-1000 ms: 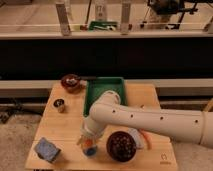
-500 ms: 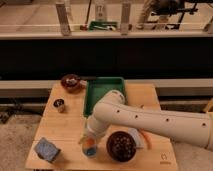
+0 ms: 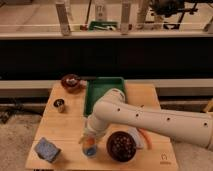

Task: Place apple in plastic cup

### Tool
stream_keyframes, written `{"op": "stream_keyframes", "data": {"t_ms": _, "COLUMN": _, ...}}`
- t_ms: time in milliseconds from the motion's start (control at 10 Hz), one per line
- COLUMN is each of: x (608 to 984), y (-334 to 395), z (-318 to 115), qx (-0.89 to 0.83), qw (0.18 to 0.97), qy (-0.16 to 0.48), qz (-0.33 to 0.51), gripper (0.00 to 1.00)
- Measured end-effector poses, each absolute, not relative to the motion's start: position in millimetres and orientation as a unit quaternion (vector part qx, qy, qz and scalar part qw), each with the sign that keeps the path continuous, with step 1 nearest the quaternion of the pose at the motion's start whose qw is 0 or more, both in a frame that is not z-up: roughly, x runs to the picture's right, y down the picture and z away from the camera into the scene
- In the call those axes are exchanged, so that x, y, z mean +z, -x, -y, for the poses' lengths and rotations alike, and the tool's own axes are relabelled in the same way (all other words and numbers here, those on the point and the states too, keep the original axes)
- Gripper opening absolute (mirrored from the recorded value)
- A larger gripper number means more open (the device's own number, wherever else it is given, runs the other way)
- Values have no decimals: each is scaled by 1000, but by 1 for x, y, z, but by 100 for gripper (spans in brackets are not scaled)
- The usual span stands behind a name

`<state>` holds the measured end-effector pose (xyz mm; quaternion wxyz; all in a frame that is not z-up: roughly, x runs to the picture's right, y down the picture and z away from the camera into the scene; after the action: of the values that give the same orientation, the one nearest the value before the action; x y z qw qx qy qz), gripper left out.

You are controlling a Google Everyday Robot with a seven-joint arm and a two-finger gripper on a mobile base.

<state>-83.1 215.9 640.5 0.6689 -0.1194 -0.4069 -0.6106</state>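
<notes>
one gripper [image 3: 90, 134] hung right over the plastic cup [image 3: 90, 148] at the table's [image 3: 65, 127] seven o'clock; we could not tell its grip. an orange patch, seemingly the apple [image 3: 89, 142], showed inside the cup, with the brown bowl [image 3: 121, 146] at its three o'clock.

Light wooden surface [image 3: 65, 125] has a green rectangular plastic tray [image 3: 102, 90] at the back. A reddish-brown round bowl [image 3: 71, 81] sits just left of it, with a small dark metal cup [image 3: 59, 105] nearer. Blue-grey block [image 3: 47, 149] front left. The claw [image 3: 90, 142] is just left of a dark brown round bowl [image 3: 121, 146].
</notes>
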Motion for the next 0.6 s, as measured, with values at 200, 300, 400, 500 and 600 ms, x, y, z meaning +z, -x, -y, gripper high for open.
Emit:
{"op": "stream_keyframes", "data": {"t_ms": 200, "x": 640, "y": 81, "z": -215, "qx": -610, "qw": 670, "qy": 123, "qz": 405, "gripper": 0}}
{"op": "stream_keyframes", "data": {"t_ms": 300, "x": 639, "y": 80, "z": -215, "qx": -610, "qw": 670, "qy": 124, "qz": 404, "gripper": 0}}
{"op": "stream_keyframes", "data": {"t_ms": 400, "x": 639, "y": 79, "z": -215, "qx": -610, "qw": 670, "qy": 124, "qz": 404, "gripper": 0}}
{"op": "stream_keyframes", "data": {"t_ms": 500, "x": 638, "y": 78, "z": -215, "qx": -609, "qw": 671, "qy": 122, "qz": 404, "gripper": 0}}
{"op": "stream_keyframes", "data": {"t_ms": 600, "x": 638, "y": 77, "z": -214, "qx": -608, "qw": 672, "qy": 120, "qz": 405, "gripper": 0}}
